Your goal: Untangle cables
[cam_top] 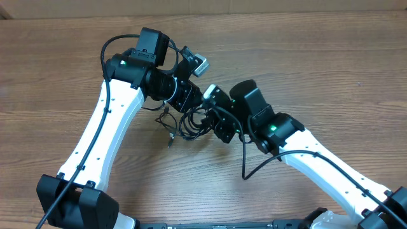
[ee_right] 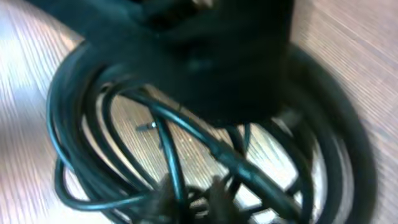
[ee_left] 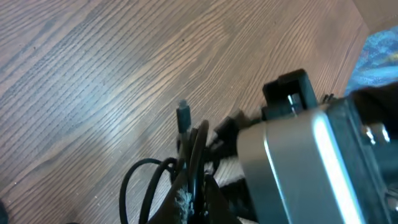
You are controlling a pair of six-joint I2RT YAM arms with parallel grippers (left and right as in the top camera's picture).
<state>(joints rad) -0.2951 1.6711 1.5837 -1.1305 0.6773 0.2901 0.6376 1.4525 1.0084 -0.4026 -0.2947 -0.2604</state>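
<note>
The cables (cam_top: 188, 122) hang as a tangled black bundle above the wooden table between the two arms, with a plug end (cam_top: 170, 138) sticking out at the lower left. My left gripper (cam_top: 194, 105) reaches into the bundle from the upper left. In the left wrist view its fingers (ee_left: 198, 198) are shut on several strands, and a plug (ee_left: 182, 116) stands up beyond them. My right gripper (cam_top: 213, 122) meets the bundle from the right. In the blurred right wrist view its fingertips (ee_right: 189, 199) sit close on a strand of the coiled cables (ee_right: 81, 155).
The wooden table (cam_top: 305, 57) spreads around the bundle. The right arm's wrist housing (ee_left: 298, 149) fills the right side of the left wrist view, very close to my left gripper. A thick arm cable (cam_top: 254, 166) loops off the right arm.
</note>
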